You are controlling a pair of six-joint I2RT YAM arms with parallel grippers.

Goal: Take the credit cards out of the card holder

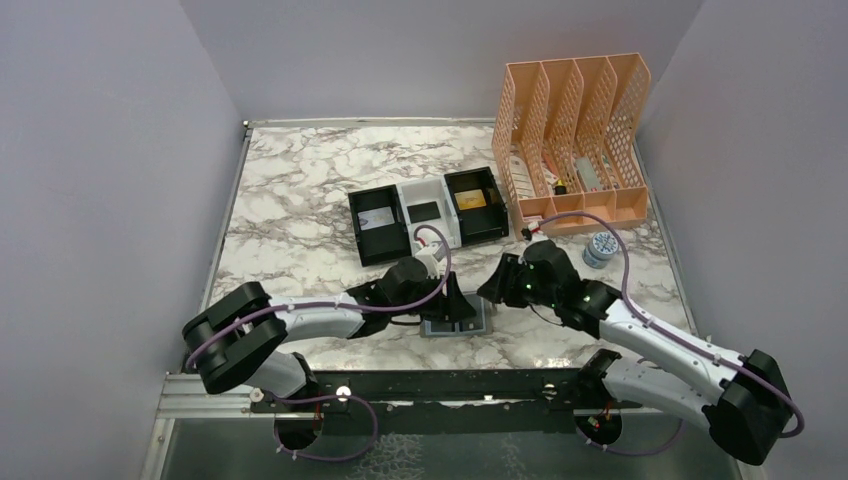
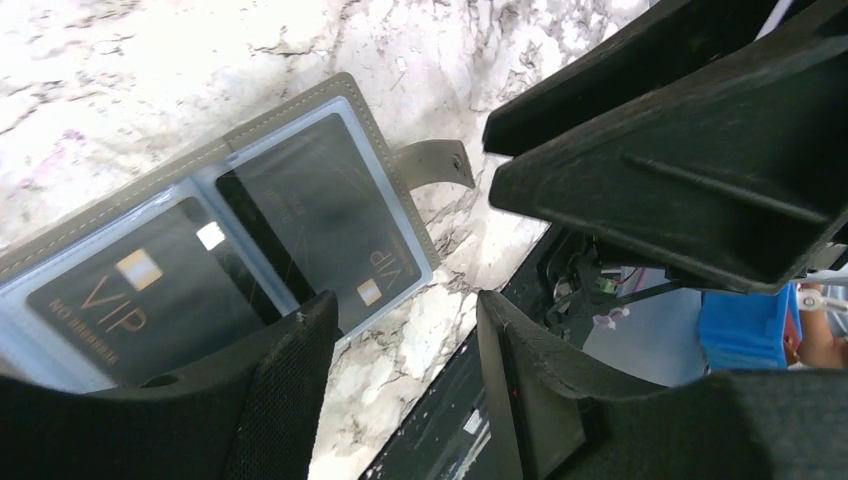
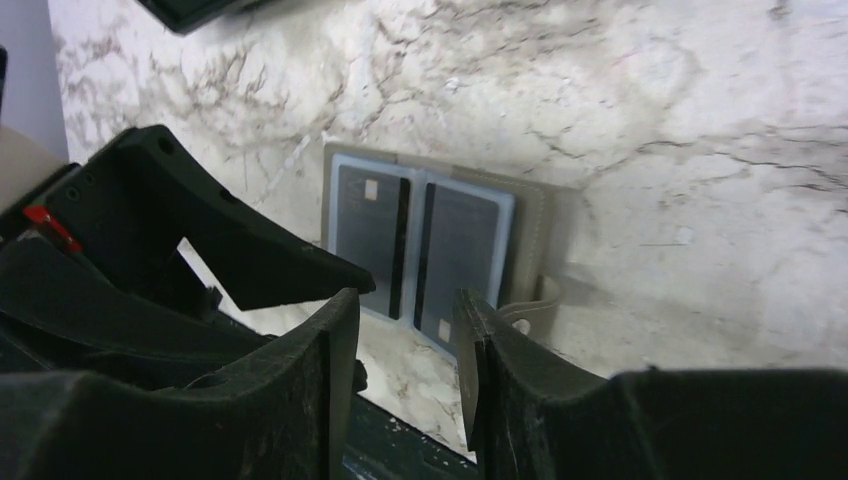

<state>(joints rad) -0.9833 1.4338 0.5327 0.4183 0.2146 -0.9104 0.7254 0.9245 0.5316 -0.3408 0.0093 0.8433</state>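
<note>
Your card holder (image 1: pixel 458 322) (image 2: pixel 200 180) (image 3: pixel 430 240) lies opened flat on the marble table (image 1: pixel 300 190), a little way in from its near edge. Both clear sleeves have a dark card in them: one VIP card (image 2: pixel 130 300) in one panel, a second card (image 2: pixel 320 220) in the other, and the closing strap (image 2: pixel 435 160) sticks out sideways.

Your left gripper (image 1: pixel 455 300) (image 2: pixel 400 330) hangs just over the holder's left side, jaws about halfway apart with nothing between them. Your right gripper (image 1: pixel 495 285) (image 3: pixel 405 310) sits by the holder's right side, also part open and gripping nothing.

Behind the holder there's the black-and-white tray (image 1: pixel 428 212), with a gold-yellow card (image 1: pixel 473 198) in its right compartment. The peach file rack (image 1: pixel 575 130) is further back and to the right.
</note>
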